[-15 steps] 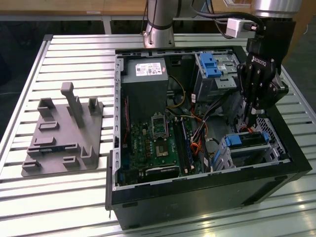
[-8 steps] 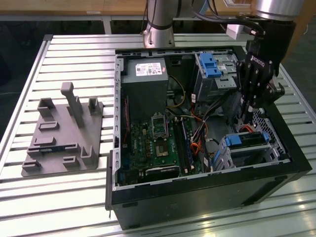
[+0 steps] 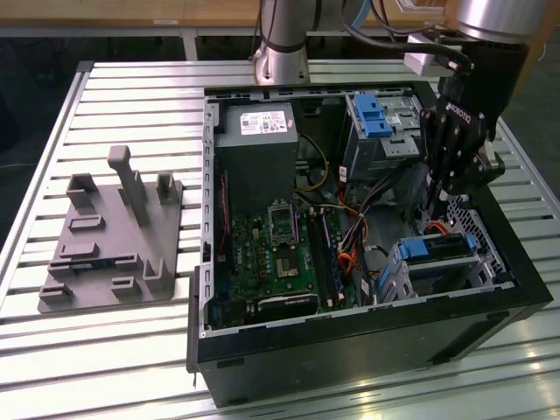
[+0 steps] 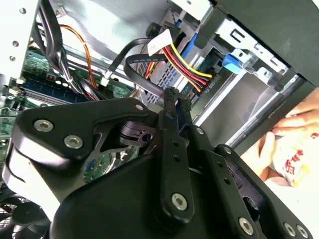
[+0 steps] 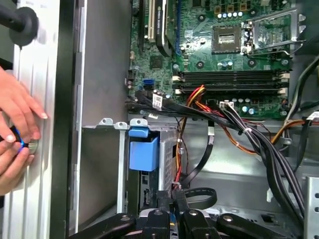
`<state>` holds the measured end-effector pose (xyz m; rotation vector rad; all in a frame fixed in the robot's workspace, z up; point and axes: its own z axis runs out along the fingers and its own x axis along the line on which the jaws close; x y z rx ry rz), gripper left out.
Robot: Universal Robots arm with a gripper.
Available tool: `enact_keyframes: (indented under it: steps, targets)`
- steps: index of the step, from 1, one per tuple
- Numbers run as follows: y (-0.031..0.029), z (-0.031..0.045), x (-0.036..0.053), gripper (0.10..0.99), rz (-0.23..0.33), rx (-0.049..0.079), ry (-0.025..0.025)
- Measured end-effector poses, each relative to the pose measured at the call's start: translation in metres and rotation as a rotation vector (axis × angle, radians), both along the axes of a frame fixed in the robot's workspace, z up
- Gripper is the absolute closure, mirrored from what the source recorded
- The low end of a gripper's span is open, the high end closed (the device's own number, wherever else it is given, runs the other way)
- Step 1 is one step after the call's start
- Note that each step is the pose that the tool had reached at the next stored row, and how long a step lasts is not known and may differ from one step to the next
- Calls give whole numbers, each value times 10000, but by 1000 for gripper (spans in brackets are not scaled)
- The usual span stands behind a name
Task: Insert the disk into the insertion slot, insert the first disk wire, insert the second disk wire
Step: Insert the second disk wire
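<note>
An open black computer case lies on its side on a table of pale slatted aluminium rails, with wooden furniture at the far edge of the room behind it. On the exterior view's left, well apart from the case, a grey plastic fixture with upright posts rests on the slats. Inside the case sit a grey power supply, a green motherboard and, at the far side, a tall grey bay with a blue latch. The insertion slot, a perforated silver-grey cage, stands in the near corner on the exterior view's right, and the disk with its blue carrier is seated in it. The black gripper reaches down into the case just above that cage; in the second wrist view its fingers are drawn close together, seemingly pinching a dark flat wire beside a bundle of red, yellow and black leads. In the first wrist view the blue tab of the carrier shows at the cage mouth, and a person's hands rest on the table rail just outside the case wall.
</note>
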<state>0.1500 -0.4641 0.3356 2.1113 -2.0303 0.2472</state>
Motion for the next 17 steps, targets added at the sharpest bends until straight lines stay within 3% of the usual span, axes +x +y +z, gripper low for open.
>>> enact_keyframes:
  steps: [2,3,8,10,17]
  targets:
    - [-12,0,4,894,-1,166,0]
    - [-36,1,8,894,0,464,0]
    - [-57,0,9,894,0,570,0]
    - [-65,0,8,941,0,600,0]
    - [-84,0,8,941,-34,623,3]
